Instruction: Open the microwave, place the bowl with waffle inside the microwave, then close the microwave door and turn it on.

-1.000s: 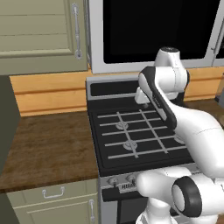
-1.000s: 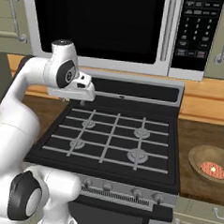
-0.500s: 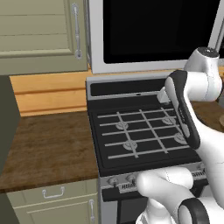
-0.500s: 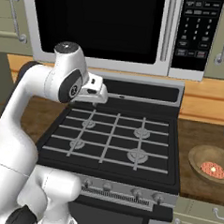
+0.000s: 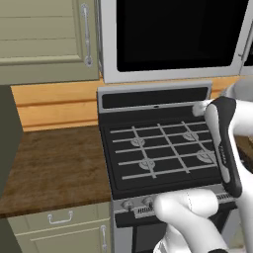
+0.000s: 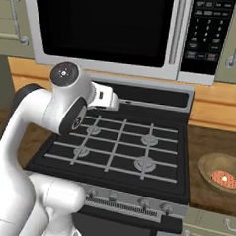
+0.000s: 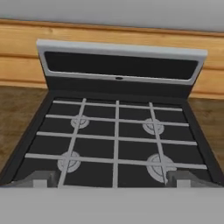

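Observation:
The microwave point(image 6: 108, 28) hangs above the stove, and its door point(image 5: 175, 34) with black glass is shut. Its long bar handle point(image 6: 178, 29) stands left of the keypad point(image 6: 207, 31). The tan bowl with the reddish waffle point(image 6: 223, 174) sits on the counter right of the stove. My white hand point(image 6: 104, 97) hovers over the stove's back left part, below the microwave. In the hand view my gripper point(image 7: 111, 180) is open, its fingertips point(image 7: 41, 179) wide apart with nothing between them, facing the burners.
The black gas stove point(image 6: 120, 150) with its grates lies under the hand, with its knobs point(image 6: 112, 196) along the front. Brown wooden counter point(image 5: 54, 168) runs left of it. Beige cabinets point(image 5: 44, 39) with handles flank the microwave.
The arm has swung to the right over the stove and the hand has dropped a little. The jaws have spread wider. Bowl and microwave have not moved.

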